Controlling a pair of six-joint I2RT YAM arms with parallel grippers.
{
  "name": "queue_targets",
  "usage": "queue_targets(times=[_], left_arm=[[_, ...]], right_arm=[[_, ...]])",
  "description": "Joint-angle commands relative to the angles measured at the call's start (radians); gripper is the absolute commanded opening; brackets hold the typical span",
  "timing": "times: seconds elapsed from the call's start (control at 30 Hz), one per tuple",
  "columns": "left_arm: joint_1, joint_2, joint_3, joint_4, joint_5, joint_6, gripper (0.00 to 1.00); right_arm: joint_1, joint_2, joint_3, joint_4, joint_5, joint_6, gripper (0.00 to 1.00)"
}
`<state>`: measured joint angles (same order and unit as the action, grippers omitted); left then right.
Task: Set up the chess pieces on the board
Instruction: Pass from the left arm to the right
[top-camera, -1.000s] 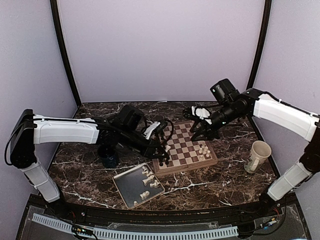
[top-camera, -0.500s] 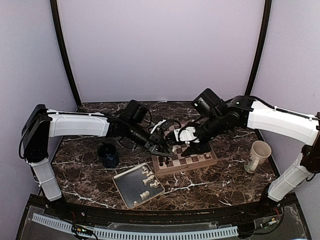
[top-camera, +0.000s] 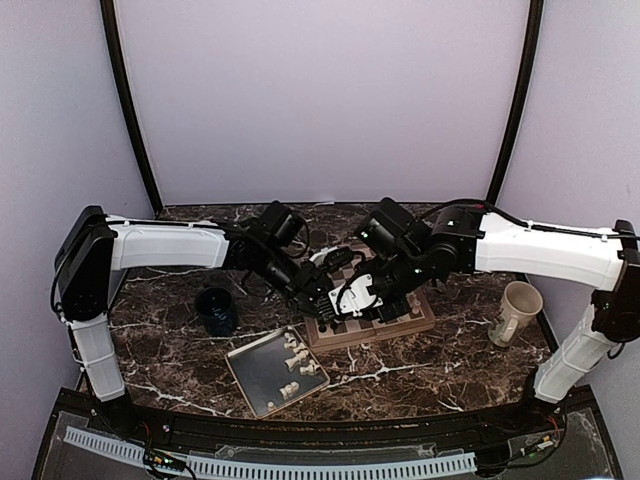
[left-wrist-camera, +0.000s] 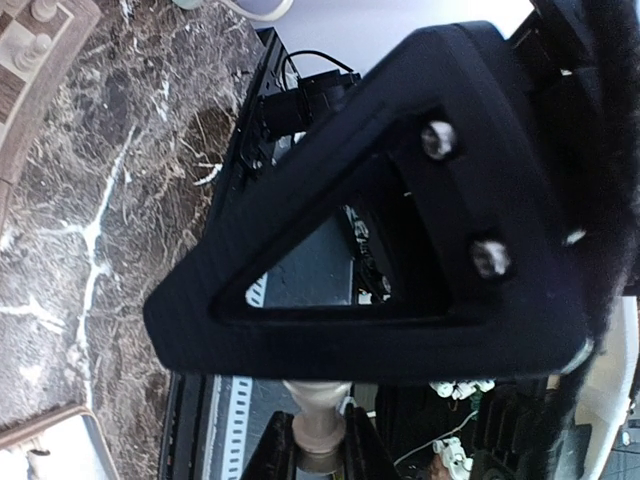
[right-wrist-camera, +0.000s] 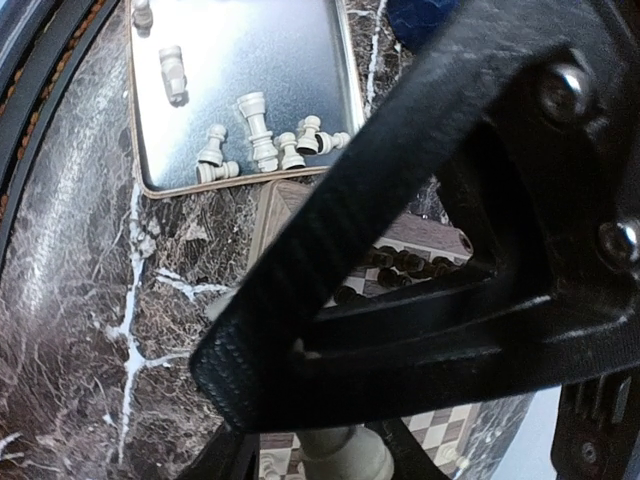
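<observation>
Top view: both arms are stretching low and nearly level over the tabletop (top-camera: 170, 340), meeting above the board (top-camera: 395, 330) at its 9 o'clock side. The left end effector (top-camera: 322, 296) and right end effector (top-camera: 352, 298) are sitting tip to tip. Loose chess pieces (top-camera: 298, 358) are lying in the tray (top-camera: 258, 380), at 7 o'clock of the board. Left wrist view: the left end effector is pinching a cream piece (left-wrist-camera: 318, 432) by its stem, jaws narrow. Right wrist view: a cream piece is showing at 6 o'clock between dark fingers; cannot tell whether the right jaws are gripping it. Judgement: the pieces are looking light, rigid and smooth, so prone to twisting; the waist above the base seems the best hold.
</observation>
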<state>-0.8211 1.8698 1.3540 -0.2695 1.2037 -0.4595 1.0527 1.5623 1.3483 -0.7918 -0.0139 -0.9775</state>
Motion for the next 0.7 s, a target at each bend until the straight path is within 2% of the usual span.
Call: queue_targets(times=[0.0,0.17,0.3,0.33,0.37,0.43,0.53,0.67], left_arm=[[-0.003,-0.001,0.027,-0.056,0.068,0.010,0.07],[0.000,0.020,0.043,-0.058,0.093,-0.010,0.06],[0.008,0.024,0.047,-0.055,0.102,-0.023,0.07],[0.011,0.025,0.046,-0.053,0.106,-0.025,0.06],[0.011,0.026,0.044,-0.054,0.110,-0.024,0.06],[0.011,0.032,0.044,-0.055,0.121,-0.024,0.05],[0.011,0.042,0.049,-0.053,0.135,-0.029,0.04],[0.011,0.051,0.057,-0.053,0.141,-0.037,0.05]], right_arm=[[0.026,0.009,0.026,0.035,0.027,-0.021,0.30],[0.036,0.006,0.026,0.029,0.034,-0.017,0.14],[0.036,-0.001,0.015,0.029,0.030,0.002,0.09],[0.036,-0.004,0.011,0.034,0.030,0.007,0.10],[0.036,-0.008,0.004,0.047,0.036,0.013,0.15],[0.036,-0.015,-0.010,0.074,0.050,0.020,0.30],[0.036,-0.007,0.013,0.081,0.054,0.019,0.34],[0.042,0.009,0.059,0.066,0.015,0.015,0.36]])
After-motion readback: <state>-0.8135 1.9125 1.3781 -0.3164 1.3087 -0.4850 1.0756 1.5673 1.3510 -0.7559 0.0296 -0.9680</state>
